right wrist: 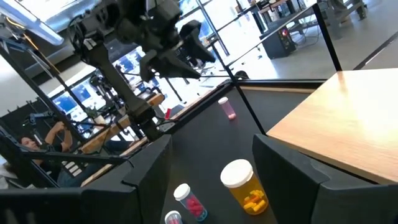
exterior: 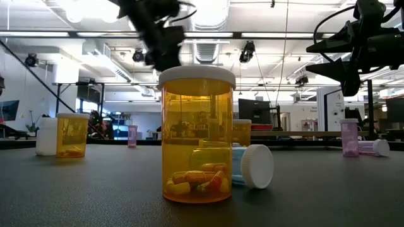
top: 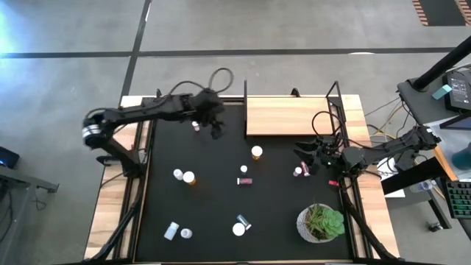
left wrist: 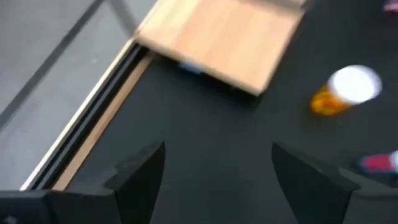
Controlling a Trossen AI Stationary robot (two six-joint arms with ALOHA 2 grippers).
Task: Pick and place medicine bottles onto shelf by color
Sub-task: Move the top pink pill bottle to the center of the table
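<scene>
Light-wood shelf (top: pixel 291 115) sits bare at the far right while the left end effector (top: pixel 215 126) hangs wide open and empty beside a pink bottle (top: pixel 196 126), the right end effector (top: pixel 313 153) half-spread, gripping nothing.

Left gripper (top: pixel 215 126) reaches inward from the left, raised, fingers spread wide and empty. Right gripper (top: pixel 307 157) extends from the right, fingers apart, empty.

Tabletop with black mat, shelf and scattered bottles

We see the tabletop (top: pixel 112 213) carrying a black mat (top: pixel 221 184); beside the left tool (top: pixel 215 126) lies the shelf (top: pixel 291 115), with medicine bottles (top: pixel 189 177) strewn about and a potted plant (top: pixel 321 222) near the right tool (top: pixel 309 156).
</scene>
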